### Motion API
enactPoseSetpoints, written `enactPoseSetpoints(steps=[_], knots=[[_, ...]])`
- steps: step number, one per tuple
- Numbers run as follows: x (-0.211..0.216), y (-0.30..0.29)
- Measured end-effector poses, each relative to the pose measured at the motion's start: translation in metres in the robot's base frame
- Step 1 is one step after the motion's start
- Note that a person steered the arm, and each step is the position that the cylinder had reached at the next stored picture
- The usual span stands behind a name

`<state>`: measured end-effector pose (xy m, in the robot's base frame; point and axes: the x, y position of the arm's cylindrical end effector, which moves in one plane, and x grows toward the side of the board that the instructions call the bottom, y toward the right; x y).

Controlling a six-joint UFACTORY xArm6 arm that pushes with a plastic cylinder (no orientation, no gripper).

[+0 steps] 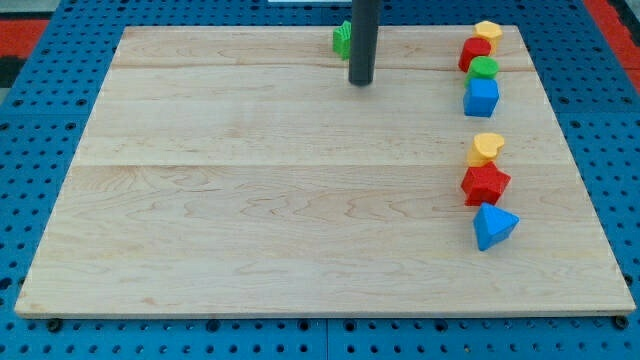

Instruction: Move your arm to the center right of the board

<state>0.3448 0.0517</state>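
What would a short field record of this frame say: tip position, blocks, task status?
tip: my tip at the view's top centre, beside green block
upper right column: yellow block, red block, green cylinder, blue cube
lower right column: yellow heart, red star, blue triangle
surface: wooden board
status: centre right not yet reached

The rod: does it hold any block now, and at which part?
Nothing is held. My tip rests on the bare board, just right of the green block.
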Motion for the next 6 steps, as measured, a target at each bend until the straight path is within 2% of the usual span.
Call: enactPoseSetpoints(steps=[1,2,3,4,5,6], knots=[[0.057,0.059],[0.054,0.125],[0.04,0.133],[0.065,0.212],[0.12,0.241],[0.18,0.181]])
